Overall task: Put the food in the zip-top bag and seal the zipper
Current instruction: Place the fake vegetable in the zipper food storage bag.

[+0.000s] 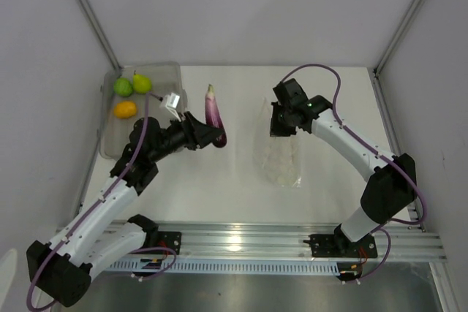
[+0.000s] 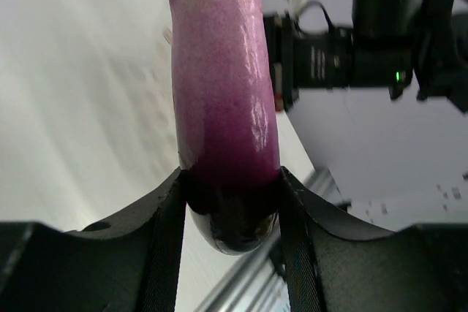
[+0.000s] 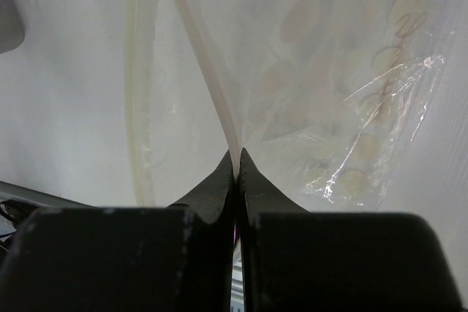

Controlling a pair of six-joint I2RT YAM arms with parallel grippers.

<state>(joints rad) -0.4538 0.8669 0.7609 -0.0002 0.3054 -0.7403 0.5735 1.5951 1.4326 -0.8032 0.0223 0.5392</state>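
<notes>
My left gripper (image 1: 213, 137) is shut on the dark rounded end of the purple eggplant (image 1: 213, 111), which points toward the back wall. In the left wrist view the eggplant (image 2: 223, 100) fills the gap between both fingers of that gripper (image 2: 230, 210). The clear zip-top bag (image 1: 281, 160) lies right of centre. My right gripper (image 1: 280, 126) is shut on its left edge. In the right wrist view this gripper (image 3: 236, 156) pinches one pale zipper strip (image 3: 201, 63), while the other strip (image 3: 142, 78) hangs apart to the left. The bag (image 3: 336, 71) spreads out beyond.
A translucent bin (image 1: 115, 142) stands at the back left, holding a green round fruit (image 1: 123, 87), a yellow-green pear (image 1: 142, 82) and an orange-yellow fruit (image 1: 125, 109). A metal rail (image 1: 241, 242) runs along the near edge. Walls close in on three sides.
</notes>
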